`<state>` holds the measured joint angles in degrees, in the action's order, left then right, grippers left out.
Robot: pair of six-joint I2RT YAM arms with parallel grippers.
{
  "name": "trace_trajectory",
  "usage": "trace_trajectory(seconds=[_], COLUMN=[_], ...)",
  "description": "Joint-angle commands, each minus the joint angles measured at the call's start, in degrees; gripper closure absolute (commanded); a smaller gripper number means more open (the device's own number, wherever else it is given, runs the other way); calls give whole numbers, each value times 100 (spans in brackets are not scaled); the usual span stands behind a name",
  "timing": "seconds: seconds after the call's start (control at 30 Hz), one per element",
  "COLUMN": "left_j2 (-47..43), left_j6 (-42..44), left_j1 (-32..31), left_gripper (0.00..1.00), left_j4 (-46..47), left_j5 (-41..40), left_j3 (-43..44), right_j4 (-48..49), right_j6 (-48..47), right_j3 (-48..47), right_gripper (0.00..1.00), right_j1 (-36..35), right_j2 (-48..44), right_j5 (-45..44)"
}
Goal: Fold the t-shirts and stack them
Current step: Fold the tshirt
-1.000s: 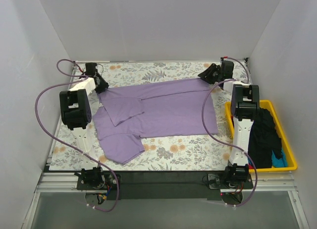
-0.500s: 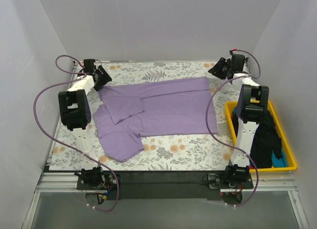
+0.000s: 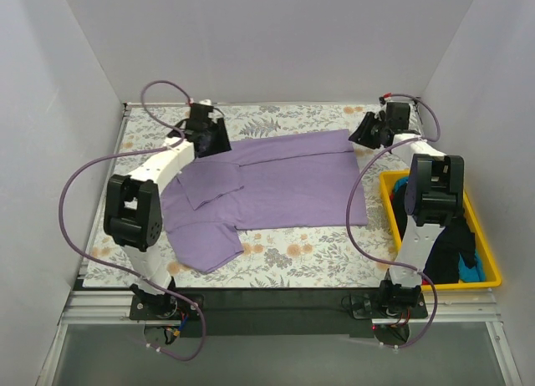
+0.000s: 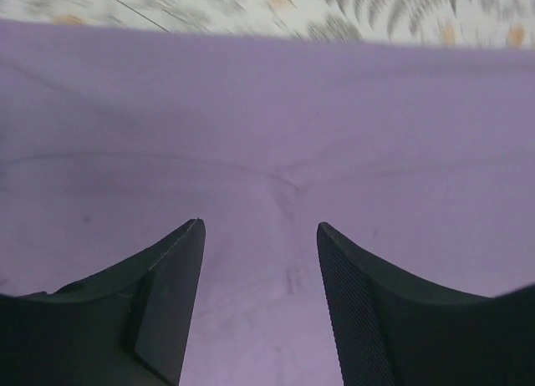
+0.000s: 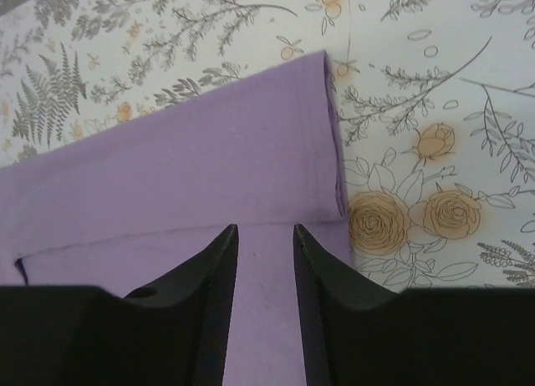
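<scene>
A lavender t-shirt (image 3: 276, 185) lies partly folded on the floral table, its far long edge turned over and one sleeve folded in at the left. My left gripper (image 3: 211, 138) is open and empty above the shirt's far left part; the left wrist view shows purple fabric (image 4: 267, 135) between its spread fingers. My right gripper (image 3: 361, 134) is open and empty at the shirt's far right corner, and the right wrist view shows the folded hem (image 5: 251, 144) just ahead. A black shirt (image 3: 447, 227) and a blue one (image 3: 470, 273) lie in the yellow tray.
The yellow tray (image 3: 493, 256) stands at the right edge of the table beside the right arm. The floral table cover (image 3: 318, 256) shows around the shirt. White walls close in the back and both sides.
My left gripper has swung right from the far left corner onto the shirt's far left part. My right gripper has come up from the shirt's far right corner. The shirt's fold has stayed in place.
</scene>
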<state>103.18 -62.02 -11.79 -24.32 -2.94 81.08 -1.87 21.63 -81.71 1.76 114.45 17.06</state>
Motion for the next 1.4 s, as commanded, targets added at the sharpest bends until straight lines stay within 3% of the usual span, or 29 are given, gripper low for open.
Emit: trace_trajectory(seconds=[0.0, 0.27, 0.73, 1.17, 1.37], left_j2=[106, 1002, 1240, 1231, 1231], left_j6=[454, 718, 797, 761, 753], left_j1=[-692, -1457, -1809, -1836, -1836], left_gripper=[46, 47, 49, 74, 95], left_j4=[-477, -1040, -1216, -1374, -1392], left_j5=[-635, -1349, -1367, -1429, -1394], left_j3=[-5, 496, 620, 462, 435], right_j4=[-59, -77, -121, -103, -112], right_j6=[-124, -71, -80, 122, 149], right_j3=[103, 33, -196, -433, -512], right_gripper=[61, 61, 61, 61, 69], right_j1=[-18, -18, -18, -18, -18], right_j2=[85, 332, 675, 920, 947], right_j5=[104, -106, -177, -282, -220])
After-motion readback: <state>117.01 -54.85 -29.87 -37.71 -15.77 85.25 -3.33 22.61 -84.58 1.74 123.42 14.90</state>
